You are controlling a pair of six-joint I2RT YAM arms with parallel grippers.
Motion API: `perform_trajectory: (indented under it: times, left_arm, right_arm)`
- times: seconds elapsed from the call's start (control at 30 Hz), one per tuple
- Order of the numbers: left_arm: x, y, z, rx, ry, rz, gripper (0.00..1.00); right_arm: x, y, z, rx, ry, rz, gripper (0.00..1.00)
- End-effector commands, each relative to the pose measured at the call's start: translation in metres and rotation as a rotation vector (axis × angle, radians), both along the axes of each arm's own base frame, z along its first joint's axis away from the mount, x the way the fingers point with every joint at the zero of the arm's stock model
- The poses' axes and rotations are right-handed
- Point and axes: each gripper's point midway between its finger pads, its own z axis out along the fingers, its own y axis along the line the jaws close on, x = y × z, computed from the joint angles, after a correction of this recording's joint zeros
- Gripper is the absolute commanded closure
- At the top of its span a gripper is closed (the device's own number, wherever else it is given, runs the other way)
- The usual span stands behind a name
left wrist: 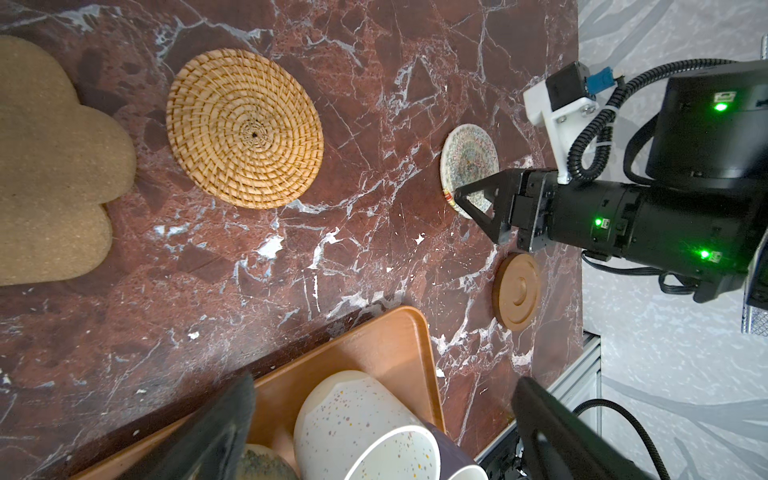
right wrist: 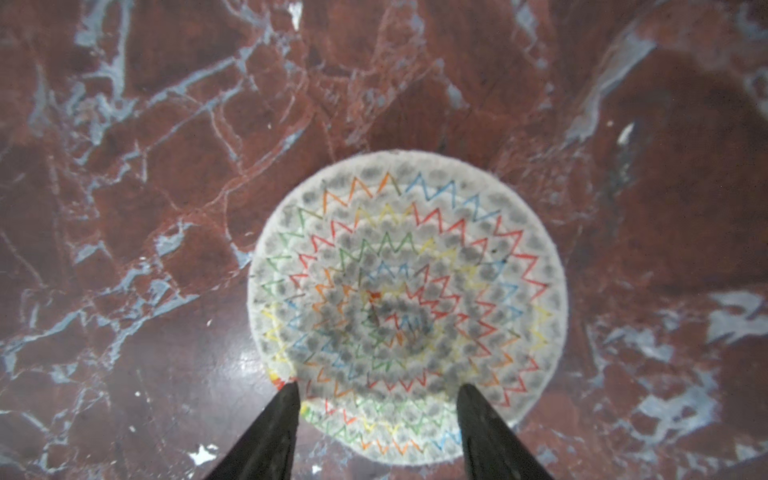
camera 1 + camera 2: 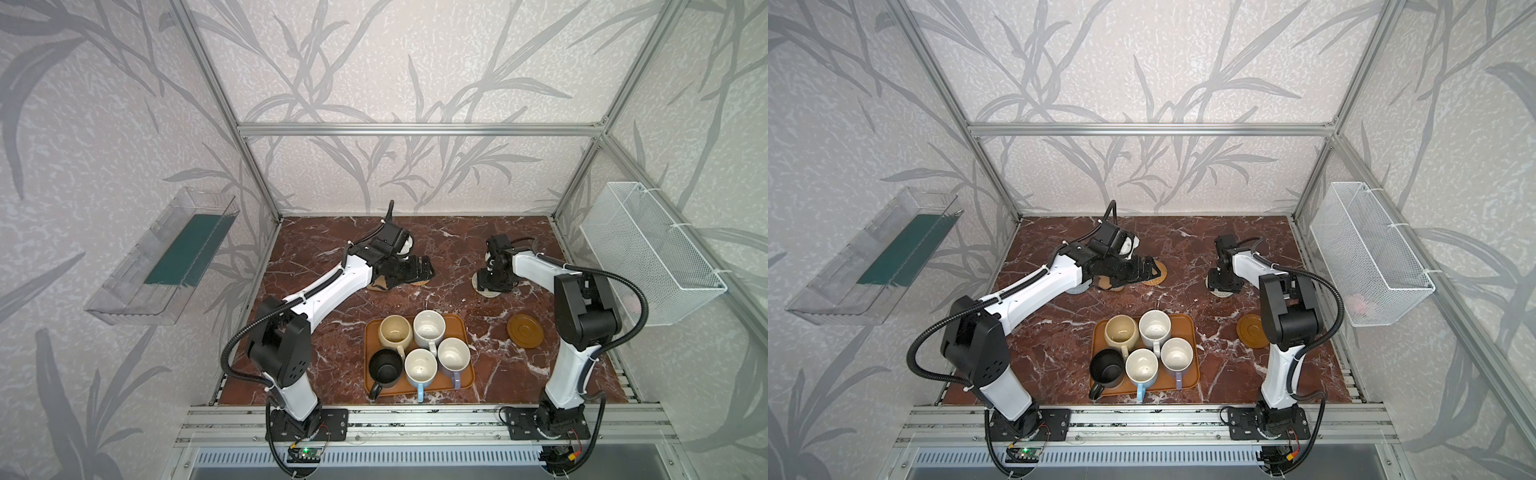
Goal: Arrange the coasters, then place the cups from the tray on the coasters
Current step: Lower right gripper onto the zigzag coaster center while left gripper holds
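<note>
1. The right gripper (image 2: 378, 390) is planted with its jaws half apart on the near edge of the rope coaster (image 2: 407, 291). The coaster lies flat on the table (image 3: 457, 249), beyond the tray (image 3: 459, 324). No firm hold is shown.
2. The soft coaster could be bunched or dragged askew if it is squeezed from above.
3. The left gripper (image 1: 386, 384) is spread wide and empty above the rattan coaster (image 1: 245, 129), which could be nudged by a low sweep.
4. The cups (image 3: 420, 365) are crowded on the tray, so handles could be snagged.

Pale wallpaper (image 3: 415, 62) with grey leaf prints is covering 3 walls. An aluminium frame (image 3: 419, 129) is running along their edges. A clear bin (image 3: 124, 286) and a white wire basket (image 3: 652, 253) are hanging either side of the red-brown marble tabletop (image 3: 453, 241).
</note>
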Motion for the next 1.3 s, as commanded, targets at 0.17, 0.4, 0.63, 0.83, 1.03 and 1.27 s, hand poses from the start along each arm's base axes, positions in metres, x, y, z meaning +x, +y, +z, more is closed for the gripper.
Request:
perform_trajectory:
  times: [0.17,0.4,0.63,0.83,1.03,1.27]
  left_arm:
    - [0.004,0.001,0.015,0.025,-0.038,-0.006,0.01]
    - [0.005,0.004,0.012,0.039,-0.04,0.01,0.01]
    - [0.006,0.006,0.015,0.045,-0.052,0.018,0.01]
    - [0.008,0.005,0.012,0.038,-0.044,0.036,0.01]
    - [0.007,0.008,0.013,0.042,-0.054,0.045,0.01]
    - [0.005,0.01,0.01,0.048,-0.049,0.05,0.01]
  right_arm:
    - [-0.006,0.006,-0.022,-0.014,0.115,0.076,0.51]
    - [-0.002,0.025,-0.024,-0.004,0.131,0.124,0.52]
    - [0.007,0.054,-0.022,0.008,0.126,0.178,0.51]
    - [0.014,0.074,-0.024,0.01,0.138,0.231,0.51]
    - [0.019,0.089,-0.022,0.029,0.13,0.261,0.51]
    - [0.02,0.103,-0.029,0.036,0.147,0.286,0.51]
